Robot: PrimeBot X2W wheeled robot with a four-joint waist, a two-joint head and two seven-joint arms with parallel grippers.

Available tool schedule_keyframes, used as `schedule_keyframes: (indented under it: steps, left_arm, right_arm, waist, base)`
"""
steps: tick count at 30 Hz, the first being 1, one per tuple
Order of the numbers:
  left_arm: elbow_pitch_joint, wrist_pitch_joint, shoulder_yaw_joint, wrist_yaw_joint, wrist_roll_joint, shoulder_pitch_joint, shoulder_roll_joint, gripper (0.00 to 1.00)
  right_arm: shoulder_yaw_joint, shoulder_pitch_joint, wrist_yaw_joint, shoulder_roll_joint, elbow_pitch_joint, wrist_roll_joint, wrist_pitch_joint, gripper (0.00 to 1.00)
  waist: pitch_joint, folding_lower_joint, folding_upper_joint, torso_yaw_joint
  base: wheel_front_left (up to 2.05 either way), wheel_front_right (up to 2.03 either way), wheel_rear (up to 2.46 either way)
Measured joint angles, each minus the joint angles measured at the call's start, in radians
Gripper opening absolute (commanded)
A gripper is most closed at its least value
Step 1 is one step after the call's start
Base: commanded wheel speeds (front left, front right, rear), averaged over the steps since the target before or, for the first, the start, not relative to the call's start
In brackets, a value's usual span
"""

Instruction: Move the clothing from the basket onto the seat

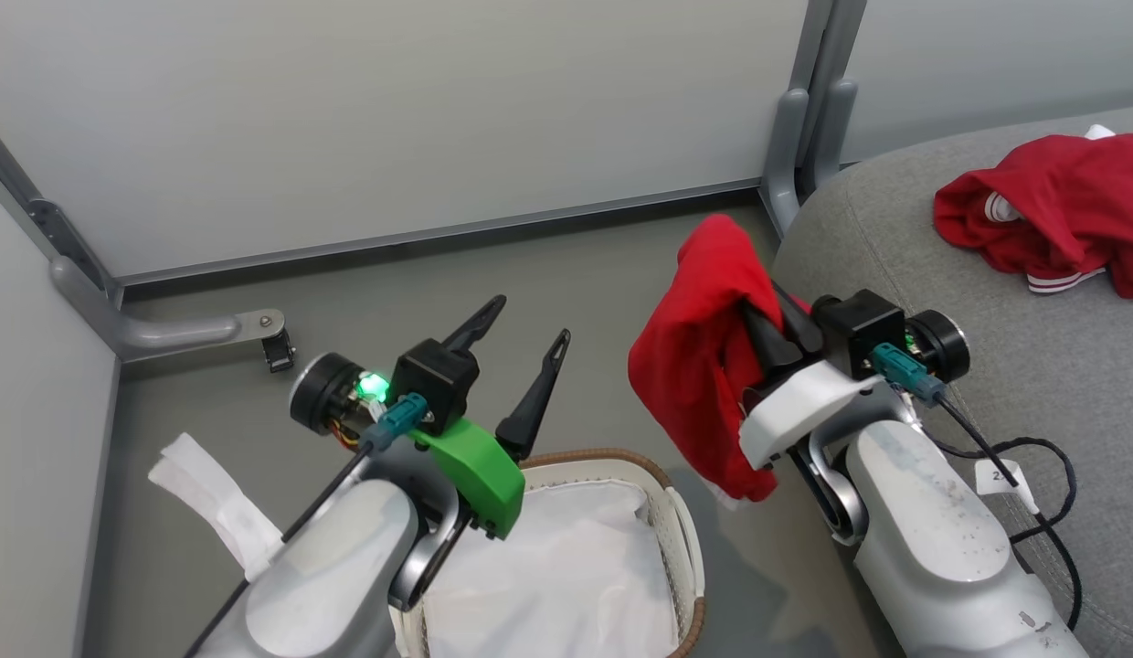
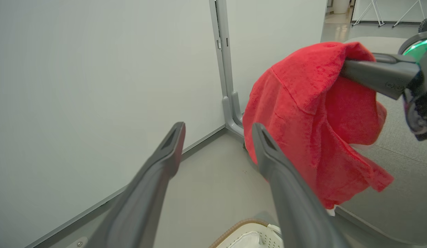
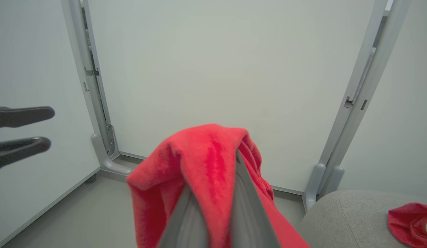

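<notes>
Your plain red garment [image 1: 704,366] hangs clamped in the closed right pincer [image 1: 772,334], just beside the seat [image 1: 895,238]. The striped garment [image 1: 1060,210] lies on that seat. In the basket [image 1: 662,493] you've got the white liner [image 1: 548,567]; your left pincer [image 1: 532,322] hovers above, jaws wide apart.

Head looks down; wrists face wall [image 3: 217,62], sharing clothing [image 2: 303,120].
</notes>
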Motion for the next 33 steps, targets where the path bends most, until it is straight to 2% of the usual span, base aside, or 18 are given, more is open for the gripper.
schedule_keyframes:
  steps: [8,16,23,33]
  left_arm:
    - [0.016,-0.057,-0.018,0.013,-0.023,0.071,-0.037,1.0]
    - [0.033,-0.09,-0.044,0.02,-0.029,0.089,-0.092,1.0]
    - [0.054,-0.099,-0.076,0.011,-0.022,0.089,-0.115,1.0]
    - [0.077,-0.098,-0.097,0.003,-0.015,0.076,-0.121,1.0]
  right_arm:
    - [-0.144,0.057,0.0,0.0,-0.058,-0.071,0.0,0.0]
    - [-0.203,0.079,0.0,-0.001,-0.113,-0.119,0.0,0.0]
    - [-0.241,0.119,0.0,-0.008,-0.18,-0.135,0.0,0.0]
    - [-0.306,0.189,0.0,-0.015,-0.244,-0.13,0.0,0.0]
  waist:
    - [0.016,0.0,0.0,-0.023]
    - [0.029,0.0,0.0,-0.068]
    - [0.047,0.0,0.0,-0.144]
    - [0.086,0.0,0.0,-0.289]
  base:
    - [0.0,0.0,0.0]
    - [0.0,0.0,0.0]
    - [0.0,0.0,0.0]
    - [0.0,0.0,0.0]
